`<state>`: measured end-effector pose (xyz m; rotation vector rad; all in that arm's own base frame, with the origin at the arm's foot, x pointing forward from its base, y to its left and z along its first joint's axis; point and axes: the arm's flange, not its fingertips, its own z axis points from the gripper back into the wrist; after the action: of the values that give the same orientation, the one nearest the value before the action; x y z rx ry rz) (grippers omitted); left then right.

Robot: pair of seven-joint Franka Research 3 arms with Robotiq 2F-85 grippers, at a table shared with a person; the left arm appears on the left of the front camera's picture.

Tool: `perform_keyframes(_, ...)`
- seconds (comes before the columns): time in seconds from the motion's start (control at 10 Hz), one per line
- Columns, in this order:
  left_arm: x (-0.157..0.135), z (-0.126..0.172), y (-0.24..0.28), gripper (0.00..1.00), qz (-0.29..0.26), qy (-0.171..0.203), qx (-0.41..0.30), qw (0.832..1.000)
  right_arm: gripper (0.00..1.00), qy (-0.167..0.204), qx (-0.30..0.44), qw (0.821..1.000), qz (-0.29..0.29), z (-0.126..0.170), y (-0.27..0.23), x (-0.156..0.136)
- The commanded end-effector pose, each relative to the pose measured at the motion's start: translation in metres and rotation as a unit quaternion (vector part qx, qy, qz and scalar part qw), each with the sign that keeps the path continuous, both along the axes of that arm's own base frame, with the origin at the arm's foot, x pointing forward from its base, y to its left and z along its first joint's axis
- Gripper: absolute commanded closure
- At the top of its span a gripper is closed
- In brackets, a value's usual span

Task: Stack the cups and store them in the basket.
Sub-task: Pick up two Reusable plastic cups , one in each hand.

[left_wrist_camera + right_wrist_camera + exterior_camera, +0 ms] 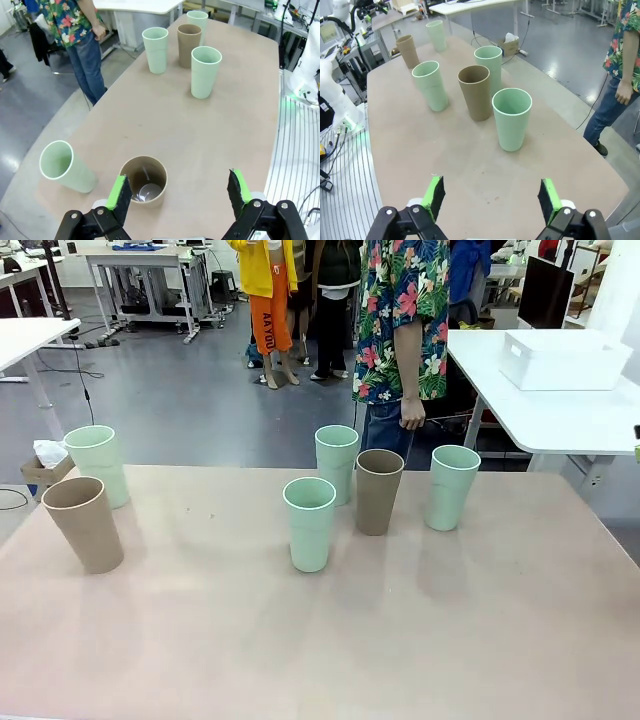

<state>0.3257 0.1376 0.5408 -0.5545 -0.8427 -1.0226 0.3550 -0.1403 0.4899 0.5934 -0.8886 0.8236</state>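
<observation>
Six cups stand upright on the tan table. At the left are a mint cup and a brown cup. In the middle stand two mint cups, a brown cup and a mint cup. The white basket sits on a neighbouring table at the back right. My left gripper is open above the table beside the left brown cup. My right gripper is open, short of the nearest mint cup. Both hold nothing.
A person in a floral shirt stands at the far edge, one hand hanging down. The front half of the table is bare. White tables stand at the back left and back right.
</observation>
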Motion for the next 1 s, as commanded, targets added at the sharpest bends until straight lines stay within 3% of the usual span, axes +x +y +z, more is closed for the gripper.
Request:
perform_keyframes(0.0, -0.0002, 0.0013, 0.0004, 0.00, -0.007, -0.010, -0.006, 1.000, 0.00, -0.019, 0.006, 1.000, 0.006, -0.0001, -0.0012, 0.0024)
perform_keyframes(0.9, -0.0002, 0.0013, 0.0004, 0.00, -0.007, -0.010, -0.006, 1.000, 0.00, -0.019, 0.006, 1.000, 0.006, -0.0001, -0.0012, 0.0024)
